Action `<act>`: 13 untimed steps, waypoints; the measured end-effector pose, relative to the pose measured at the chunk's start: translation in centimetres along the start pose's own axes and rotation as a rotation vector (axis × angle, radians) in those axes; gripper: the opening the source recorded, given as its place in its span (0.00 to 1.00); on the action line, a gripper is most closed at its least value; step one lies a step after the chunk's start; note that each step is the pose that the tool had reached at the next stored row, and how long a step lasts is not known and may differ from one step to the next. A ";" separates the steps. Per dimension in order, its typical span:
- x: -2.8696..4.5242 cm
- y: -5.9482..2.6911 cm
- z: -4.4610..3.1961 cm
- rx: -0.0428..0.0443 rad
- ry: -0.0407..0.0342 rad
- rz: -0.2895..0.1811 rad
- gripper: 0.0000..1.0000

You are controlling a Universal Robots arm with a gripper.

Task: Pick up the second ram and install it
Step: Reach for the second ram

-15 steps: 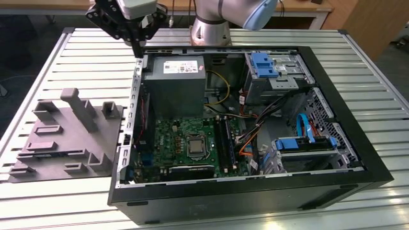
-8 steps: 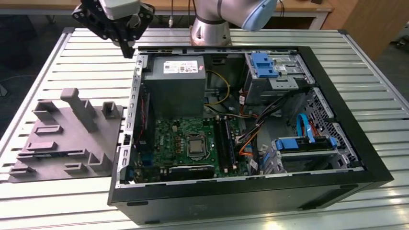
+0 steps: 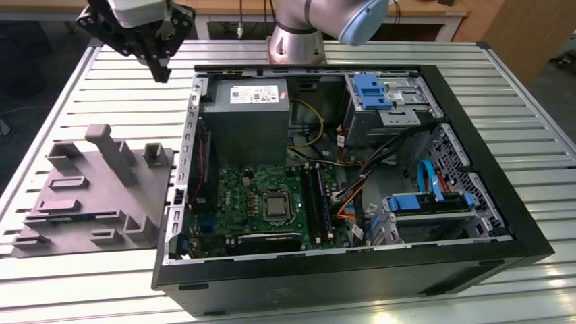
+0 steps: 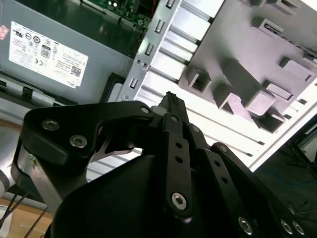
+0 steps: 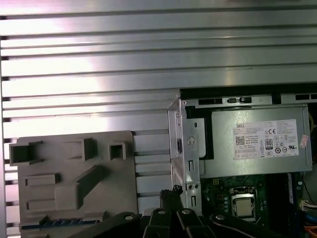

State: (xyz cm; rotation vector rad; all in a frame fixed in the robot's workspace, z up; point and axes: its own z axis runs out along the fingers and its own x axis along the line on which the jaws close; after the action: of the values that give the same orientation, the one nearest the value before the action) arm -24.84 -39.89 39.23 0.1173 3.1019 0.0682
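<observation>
**Gripper closed and empty over the table, ram in the fixture**

Exterior view: the gripper [image 3: 162, 73] hangs over the slatted table [image 3: 108, 91], beyond the far corner of the open computer case [image 3: 360, 287], on the exterior view's left. Its 2 fingers are pressed together with nothing between them. The grey fixture [image 3: 90, 196] lies on the table just beside the case, also on the exterior view's left. Inside the case sit the grey power supply [image 3: 245, 121] and the green motherboard [image 3: 256, 196].

Second wrist view: the black fingers [image 4: 173, 129] meet at their tips over bare slats, between the fixture [image 4: 247, 84] and the power supply [image 4: 44, 54].

First wrist view: the second ram [image 5: 59, 223], a thin blue-green strip, lies along a slot in the fixture [image 5: 74, 168], apart from the gripper [image 5: 171, 193].
</observation>
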 end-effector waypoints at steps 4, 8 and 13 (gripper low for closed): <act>1.16 -0.09 -0.03 0.0000 -0.0003 0.000 0.10; 2.45 -0.19 -0.05 0.0000 -0.0004 0.000 0.10; 3.56 -0.30 -0.01 0.0000 -0.0004 0.000 0.10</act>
State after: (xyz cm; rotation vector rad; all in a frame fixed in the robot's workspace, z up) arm -28.41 -39.92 39.10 0.1172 3.1016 0.0681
